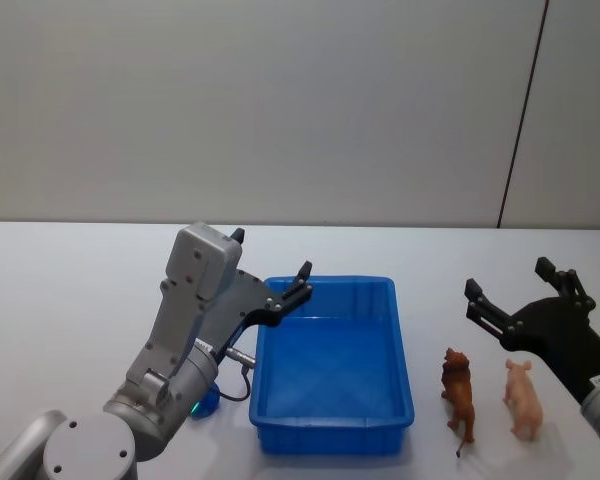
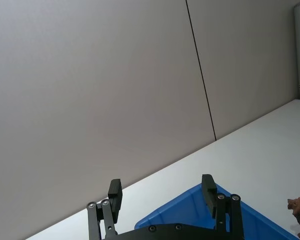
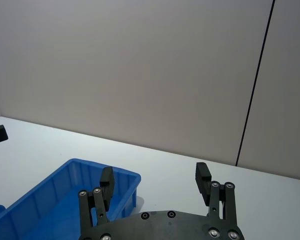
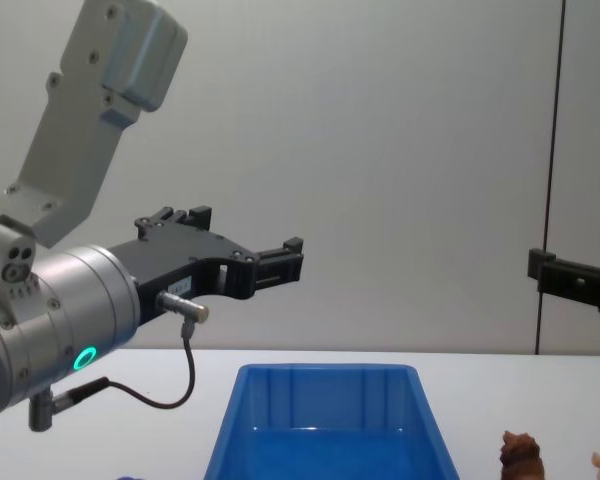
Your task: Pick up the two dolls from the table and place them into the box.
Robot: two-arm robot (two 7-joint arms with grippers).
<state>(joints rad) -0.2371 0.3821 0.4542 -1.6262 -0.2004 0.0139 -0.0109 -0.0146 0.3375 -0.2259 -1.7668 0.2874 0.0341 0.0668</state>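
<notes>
Nearest the robot, at the front right of the plain white flat tabletop [image 1: 70,300], the two dolls stand upright and untouched: the shaggy dark brown toy animal [image 1: 459,392] is just beside the right wall of the bright blue rectangular plastic bin [image 1: 330,365], and the pale pinkish-tan toy animal with thin legs [image 1: 523,398] is just beside the brown one, on its right. The bin sits in the middle of the table with its floor bare, so I judge the task to be at its first step, the approach to the first pick. A little farther back and higher, the right gripper [image 1: 508,277] hovers over the table beyond the dolls with its fingers spread wide and nothing between them. The left gripper [image 1: 271,252] hangs over the bin's far left corner, likewise spread and empty. The next move probably calls for the right gripper to draw back toward the dolls, come down over one and close across its body. Room is tight there: the brown doll has the bin's thick rim close on one side and the pink doll on the other, so a finger must slip into a narrow gap. The pink doll has open table on its outer side. Beyond the bin the table is open up to the plain grey wall [image 1: 280,100].
</notes>
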